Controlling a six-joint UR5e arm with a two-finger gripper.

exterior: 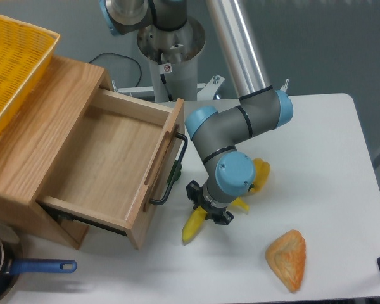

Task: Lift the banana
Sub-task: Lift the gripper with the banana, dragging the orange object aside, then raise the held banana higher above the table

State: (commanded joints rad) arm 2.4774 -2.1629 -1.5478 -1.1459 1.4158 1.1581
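A white table [342, 164] carried a wooden cabinet [47, 126] at its left side with its drawer [107, 161] pulled open, a yellow basket [12, 60] resting on the cabinet's top and a blue-handled pan [31, 267] at the near left corner. The grey-and-blue arm [240, 126] bent down over the middle of the table, and its gripper [208, 209] was closed around the upper part of the banana [193, 223], whose lower tip pointed down-left just in front of the drawer's black handle [171, 174]. A yellow pepper [261, 174] peeked out just behind the wrist, and an orange wedge [288, 258] lay well apart toward the near right.
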